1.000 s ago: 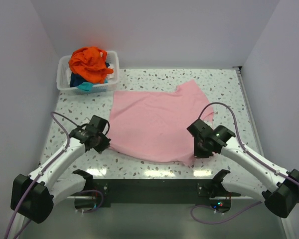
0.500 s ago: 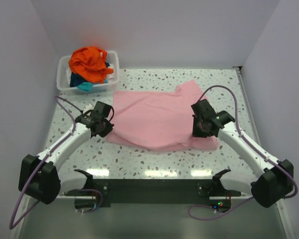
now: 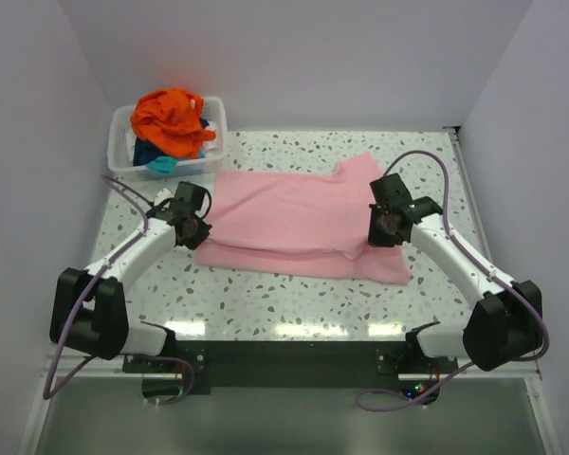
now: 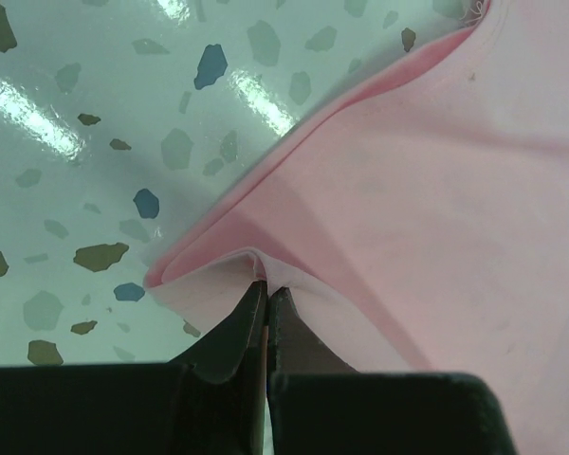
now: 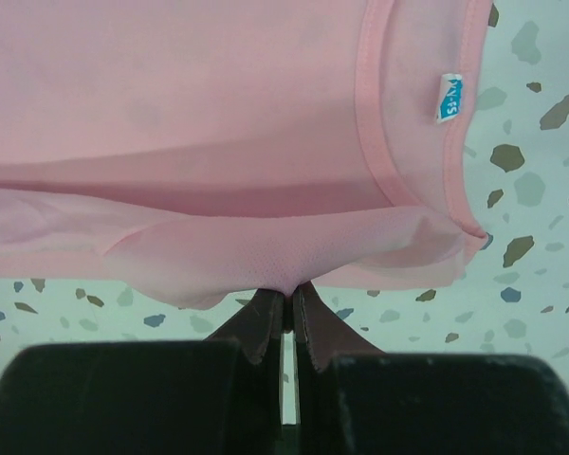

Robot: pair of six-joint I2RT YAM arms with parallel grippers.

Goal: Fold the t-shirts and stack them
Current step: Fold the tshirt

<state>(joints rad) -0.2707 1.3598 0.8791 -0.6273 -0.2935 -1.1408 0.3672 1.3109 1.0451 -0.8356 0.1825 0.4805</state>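
Observation:
A light pink t-shirt (image 3: 294, 220) lies across the table's middle, its near edge folded over toward the back. My left gripper (image 3: 197, 227) is shut on the shirt's left folded edge (image 4: 256, 265). My right gripper (image 3: 383, 226) is shut on the shirt's hem at the right, near the collar with a blue tag (image 5: 449, 97). The pink cloth fills part of both wrist views (image 5: 218, 142). A bright orange t-shirt (image 3: 171, 118) is heaped on teal and dark blue ones (image 3: 157, 161) in the bin.
A white plastic bin (image 3: 123, 142) stands at the back left on the speckled table (image 3: 266, 294). White walls close the left, back and right sides. The arm bases sit at the near edge.
Both grippers have carried the shirt's near edge away from the bases toward the back, folding it over the rest. The shirt now shows as a narrower band.

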